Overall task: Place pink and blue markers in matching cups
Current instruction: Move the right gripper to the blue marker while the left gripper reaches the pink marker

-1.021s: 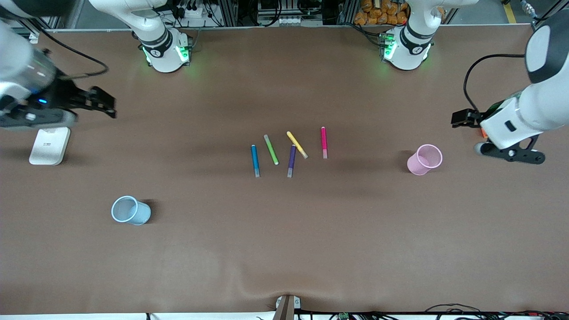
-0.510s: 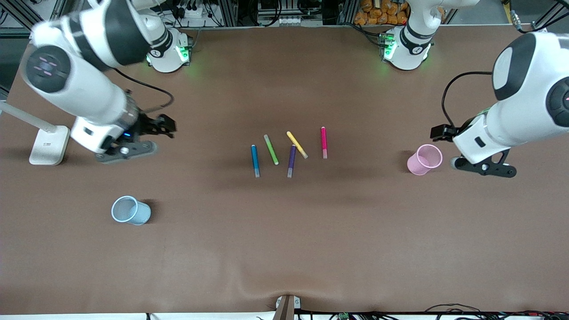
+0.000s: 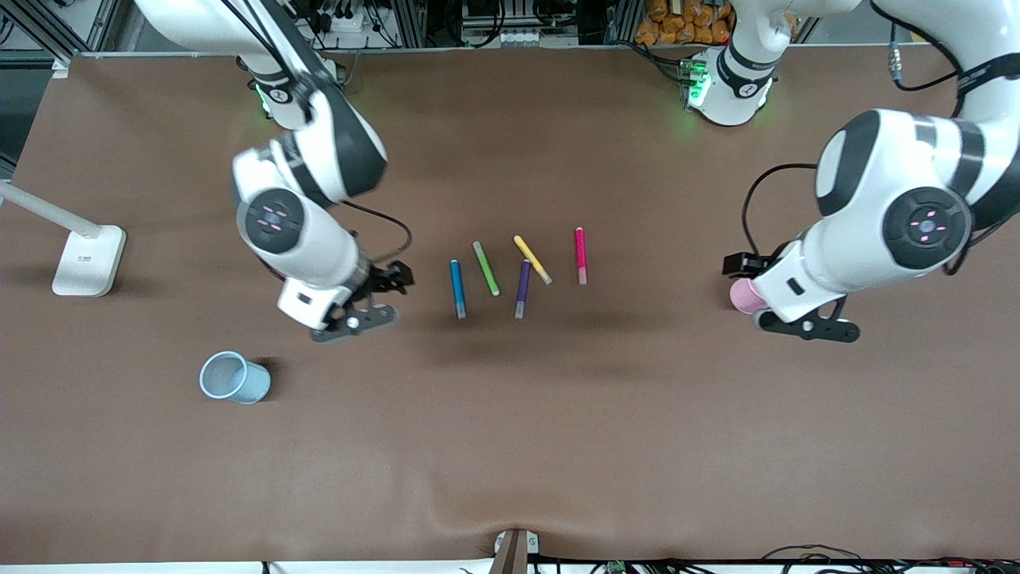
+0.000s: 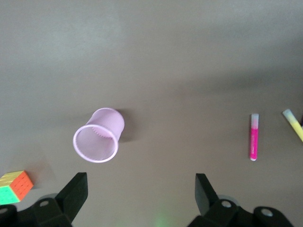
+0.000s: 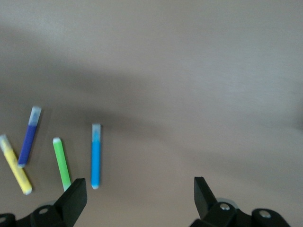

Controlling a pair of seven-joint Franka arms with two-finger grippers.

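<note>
- Slim magenta-pink marker point(image 3: 580, 255) and bright blue marker point(image 3: 457, 288), centre frame on the desk: likely light, stiff, roll-prone; pinch mid-barrel.
- Right gripper point(image 3: 396, 281) and left gripper point(image 3: 741, 267): both spread, empty.

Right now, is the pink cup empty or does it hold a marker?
Empty: the left wrist view looks into the pink cup, and the pink marker lies on the table.

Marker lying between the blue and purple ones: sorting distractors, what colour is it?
Green marker, clearest in the front view.
</note>
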